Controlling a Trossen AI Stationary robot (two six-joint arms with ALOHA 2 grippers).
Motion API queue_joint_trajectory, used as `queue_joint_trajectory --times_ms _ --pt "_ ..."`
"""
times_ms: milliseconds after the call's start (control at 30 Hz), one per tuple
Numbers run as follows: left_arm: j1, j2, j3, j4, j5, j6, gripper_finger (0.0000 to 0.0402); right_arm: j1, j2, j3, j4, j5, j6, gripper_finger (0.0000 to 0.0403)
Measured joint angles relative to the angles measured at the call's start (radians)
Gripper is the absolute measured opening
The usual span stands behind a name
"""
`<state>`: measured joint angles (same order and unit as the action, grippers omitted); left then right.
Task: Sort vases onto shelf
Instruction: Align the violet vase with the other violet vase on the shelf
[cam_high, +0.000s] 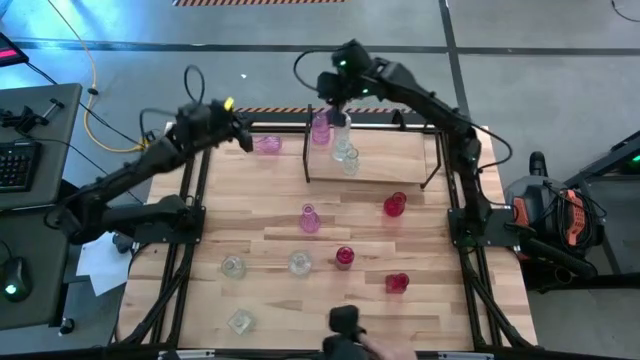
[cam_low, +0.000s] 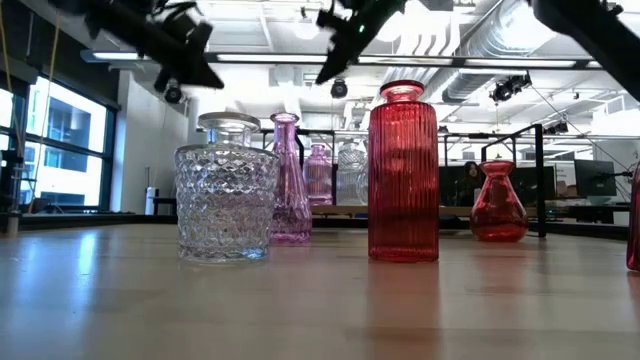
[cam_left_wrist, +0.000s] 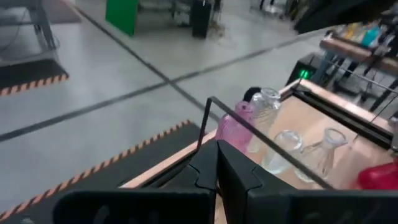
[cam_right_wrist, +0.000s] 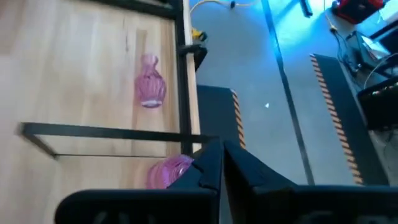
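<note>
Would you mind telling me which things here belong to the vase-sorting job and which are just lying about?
Job things:
- shelf at the table's far edge
- pink vases
- red vases
- clear vases
- left gripper, shut
- right gripper, shut, above the shelf

Lying about:
- keyboard on the side desk
- mouse
- yellow cable on the floor

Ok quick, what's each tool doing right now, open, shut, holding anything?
Left tool: shut, holding nothing, up near the table's far left edge.
Right tool: shut, holding nothing, above the pink vase at the shelf.
</note>
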<state>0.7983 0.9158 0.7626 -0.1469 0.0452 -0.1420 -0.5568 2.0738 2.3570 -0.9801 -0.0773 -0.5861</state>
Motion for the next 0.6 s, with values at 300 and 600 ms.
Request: queue_joint_trajectory --times_ms 300,600 --pt "0.088 0.201 0.429 -0.393 0.014 0.128 0.0000 0.009 -0.189 0.000 -0.135 -0.124 0.306 0.0000" --pt "0.094 0.365 0.569 -0.530 0.023 0.179 0.0030 0.058 -0.316 0.000 -0.371 -0.113 0.365 0.0000"
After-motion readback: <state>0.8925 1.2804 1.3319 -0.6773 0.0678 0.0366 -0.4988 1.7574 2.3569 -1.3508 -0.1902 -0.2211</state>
